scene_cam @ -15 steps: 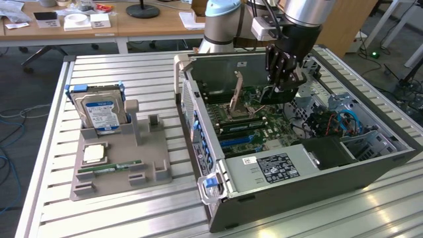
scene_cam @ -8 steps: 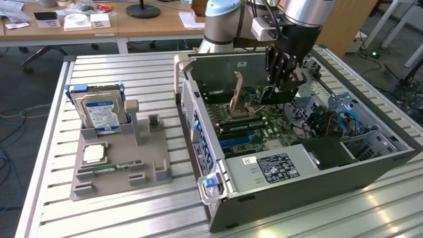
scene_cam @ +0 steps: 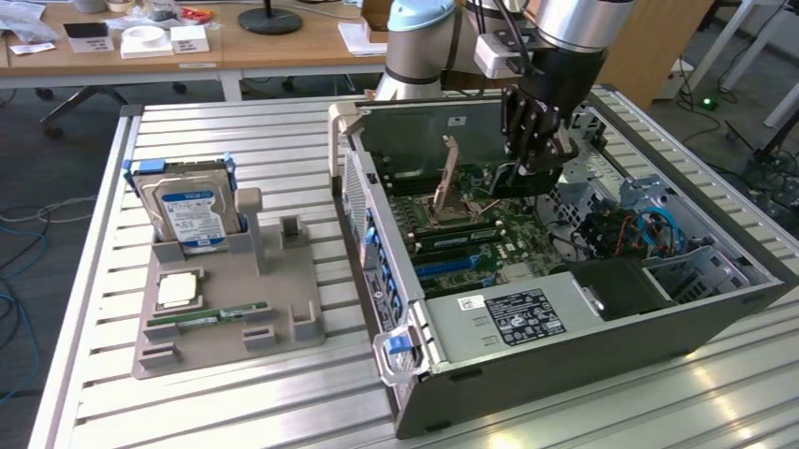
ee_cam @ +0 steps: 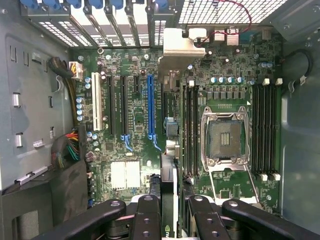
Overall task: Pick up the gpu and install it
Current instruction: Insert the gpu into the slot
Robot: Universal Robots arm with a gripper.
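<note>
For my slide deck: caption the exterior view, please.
Pincer holds the gpu inside the open computer case, over the motherboard.

A ribbed, silvery metal surface (scene_cam: pixel 250 402) fills the foreground and catches soft glare toward the exterior view's right. Behind it stand light wooden desks (scene_cam: pixel 287 51), cluttered with papers and small boxes, and a round black stand base (scene_cam: pixel 269 19) rests on top. Grey carpet floor (scene_cam: pixel 63 159) lies at the exterior view's left, crossed by loose pale blue cables (scene_cam: pixel 15 223). A wooden panel (scene_cam: pixel 661 42) stands at the far right.
</note>
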